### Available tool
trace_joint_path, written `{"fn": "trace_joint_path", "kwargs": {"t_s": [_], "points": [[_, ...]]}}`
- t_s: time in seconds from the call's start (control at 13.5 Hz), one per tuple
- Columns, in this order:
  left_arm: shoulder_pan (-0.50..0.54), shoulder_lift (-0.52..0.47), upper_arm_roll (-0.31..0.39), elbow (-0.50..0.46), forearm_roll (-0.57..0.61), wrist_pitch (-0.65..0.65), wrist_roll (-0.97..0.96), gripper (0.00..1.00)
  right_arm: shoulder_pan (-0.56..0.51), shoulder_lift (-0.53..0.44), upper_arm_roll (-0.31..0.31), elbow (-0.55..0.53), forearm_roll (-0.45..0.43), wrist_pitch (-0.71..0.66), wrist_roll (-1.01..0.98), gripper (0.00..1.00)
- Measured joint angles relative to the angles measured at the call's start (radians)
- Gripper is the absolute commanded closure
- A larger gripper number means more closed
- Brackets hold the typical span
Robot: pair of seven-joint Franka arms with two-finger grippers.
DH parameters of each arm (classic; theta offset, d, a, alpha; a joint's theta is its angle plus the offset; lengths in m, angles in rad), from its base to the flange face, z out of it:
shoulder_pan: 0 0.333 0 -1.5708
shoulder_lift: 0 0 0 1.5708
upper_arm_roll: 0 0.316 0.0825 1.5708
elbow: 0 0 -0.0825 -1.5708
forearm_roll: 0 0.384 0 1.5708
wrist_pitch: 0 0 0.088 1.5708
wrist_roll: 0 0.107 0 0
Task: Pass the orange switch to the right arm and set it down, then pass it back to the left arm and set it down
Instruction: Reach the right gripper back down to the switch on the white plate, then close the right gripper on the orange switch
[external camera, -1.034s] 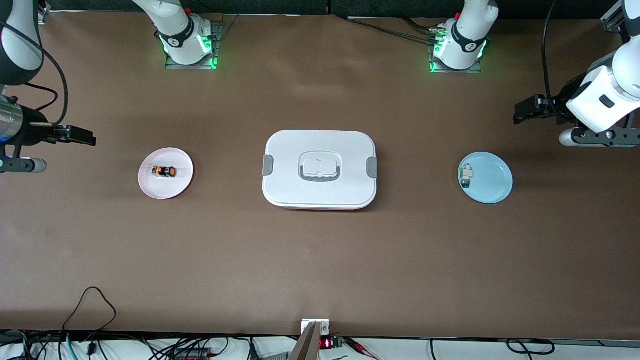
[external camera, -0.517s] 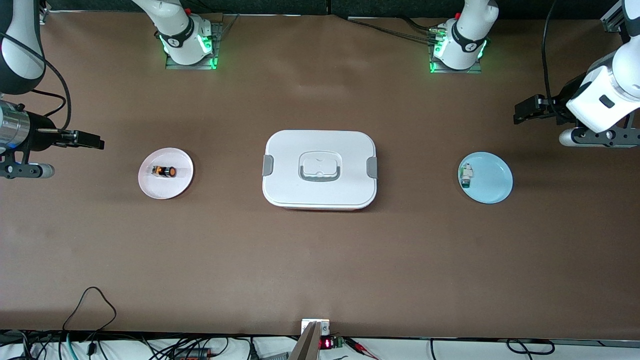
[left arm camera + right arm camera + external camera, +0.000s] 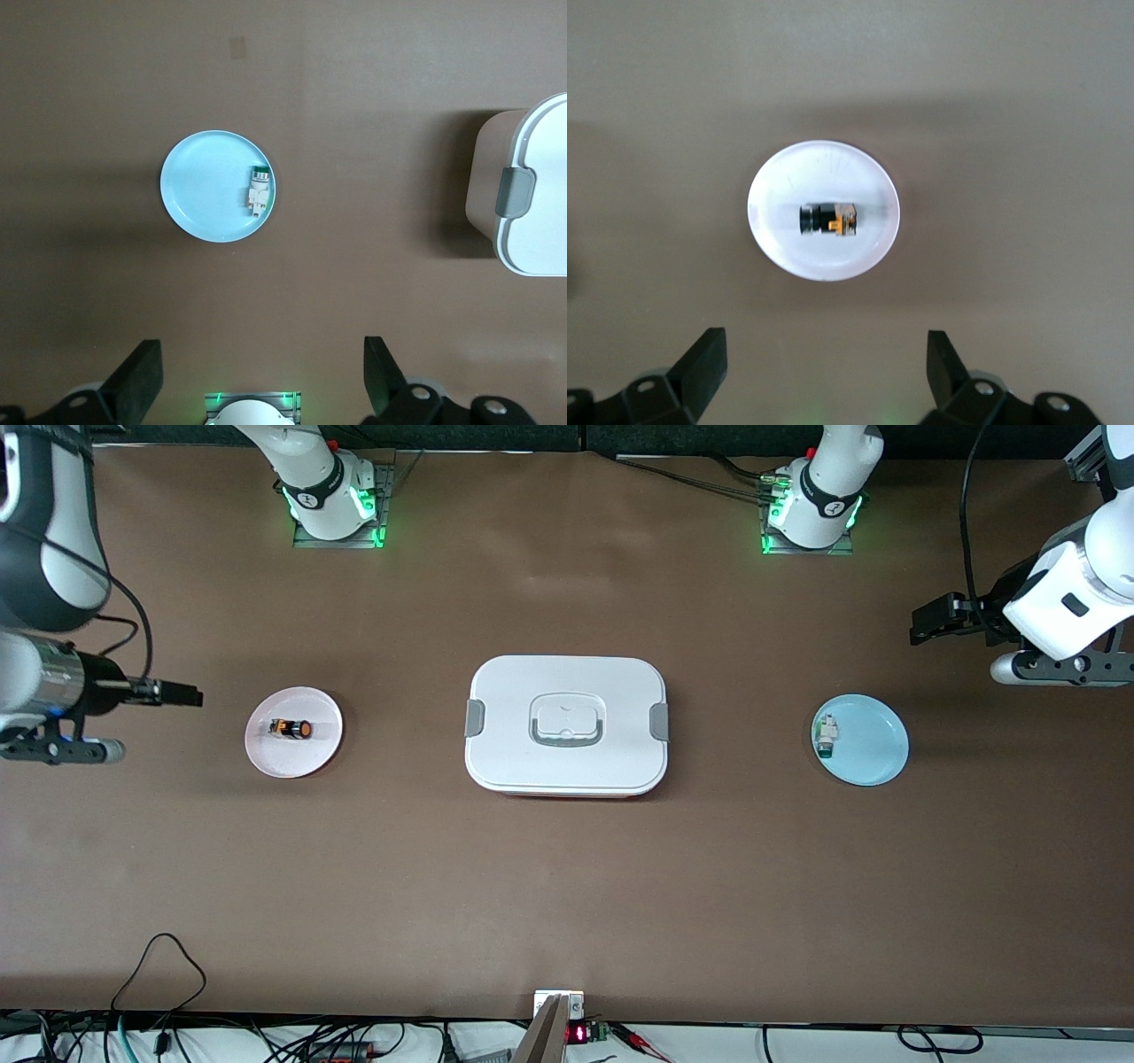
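Black-and-orange switch [image 3: 291, 729], pink plate [image 3: 323, 755], white box [image 3: 514, 757], light blue plate [image 3: 873, 744], brown table [image 3: 567, 886]

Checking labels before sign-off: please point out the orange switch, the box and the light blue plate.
orange switch [image 3: 292, 728], front view, middle of its black body.
box [image 3: 567, 691], front view, bare lid above the handle recess.
light blue plate [image 3: 873, 744], front view, bare surface beside the small white part.
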State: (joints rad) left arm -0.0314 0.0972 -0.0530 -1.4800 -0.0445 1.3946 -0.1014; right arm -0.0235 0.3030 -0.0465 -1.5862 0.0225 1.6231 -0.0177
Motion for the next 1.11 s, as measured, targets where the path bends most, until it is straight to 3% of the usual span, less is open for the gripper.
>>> {"fn": "trace_joint_path", "kwargs": {"t_s": [0.37, 0.66, 1.11], "points": [[0.000, 0.000, 0.000, 0.000, 0.000, 0.000, 0.000, 0.00, 0.002, 0.081, 0.007, -0.041, 0.007, 0.147, 0.000, 0.00], [0.000, 0.000, 0.000, 0.000, 0.000, 0.000, 0.000, 0.00, 0.004, 0.078, 0.030, -0.254, 0.008, 0.446, 0.009, 0.00], [0.000, 0.000, -0.001, 0.000, 0.000, 0.000, 0.000, 0.00, 0.001, 0.066, 0.041, -0.481, 0.008, 0.714, 0.014, 0.00]]}}
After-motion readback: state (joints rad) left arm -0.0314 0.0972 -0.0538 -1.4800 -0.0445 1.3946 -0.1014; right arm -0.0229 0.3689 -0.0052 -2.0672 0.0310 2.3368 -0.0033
